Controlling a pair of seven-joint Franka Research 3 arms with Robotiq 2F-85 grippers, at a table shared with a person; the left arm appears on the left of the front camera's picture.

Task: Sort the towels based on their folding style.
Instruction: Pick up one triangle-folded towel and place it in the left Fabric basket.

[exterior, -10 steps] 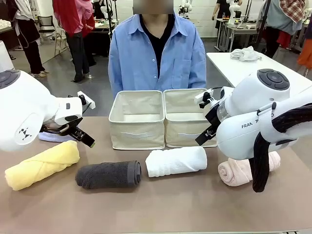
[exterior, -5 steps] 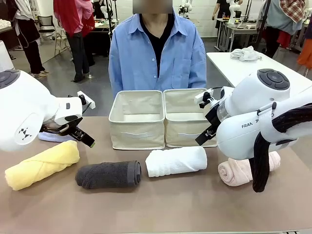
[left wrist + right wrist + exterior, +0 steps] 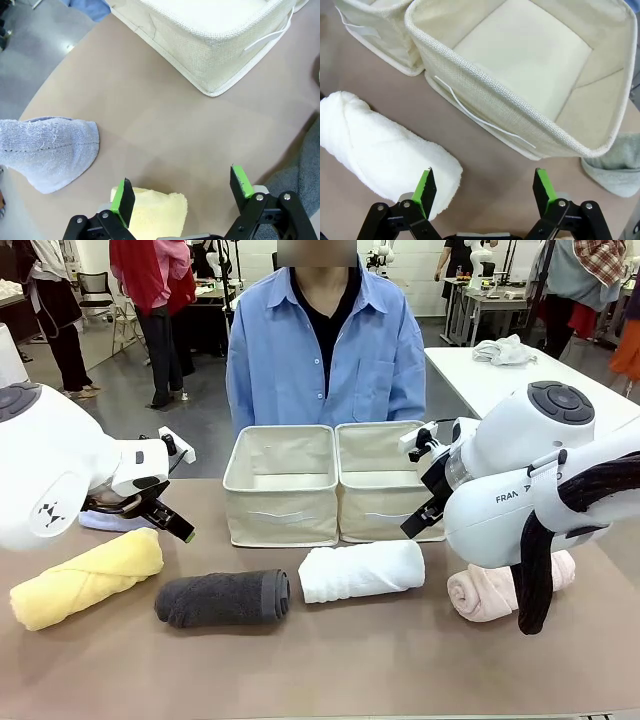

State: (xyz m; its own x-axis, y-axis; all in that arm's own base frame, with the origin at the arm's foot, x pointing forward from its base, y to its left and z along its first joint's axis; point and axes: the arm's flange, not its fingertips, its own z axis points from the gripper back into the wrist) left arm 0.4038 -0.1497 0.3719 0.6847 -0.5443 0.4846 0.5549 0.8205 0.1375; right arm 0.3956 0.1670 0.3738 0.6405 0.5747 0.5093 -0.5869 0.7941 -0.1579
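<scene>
- Honestly, nothing on the bench (image 3: pixel 350 670) has changed in the last second. Both arms sit exactly where they were, so the sort hasn't started.
- My left hand (image 3: pixel 181 182) is spread fully wide and grips nothing. It hovers over one end of the yellow rolled towel (image 3: pixel 85 578), and the lavender-blue cone towel (image 3: pixel 47 150) lies just off to the side.
- My right hand (image 3: pixel 484 180) is just as wide open and just as empty. It's parked near one end of the white rolled towel (image 3: pixel 360 570), right in front of the right-hand bin (image 3: pixel 520 105).
- The dark grey roll (image 3: pixel 222 598) and the pink roll (image 3: pixel 490 590) haven't budged in the front row. The grey-green towel (image 3: pixel 615 167) is lying beside that bin.
- I can't see anything in that bin or in the left bin (image 3: pixel 282 485), so I reckon all six towels are still waiting.
- The only difference from a second ago is that the person (image 3: pixel 320 350) across from me has shifted a touch sideways.
</scene>
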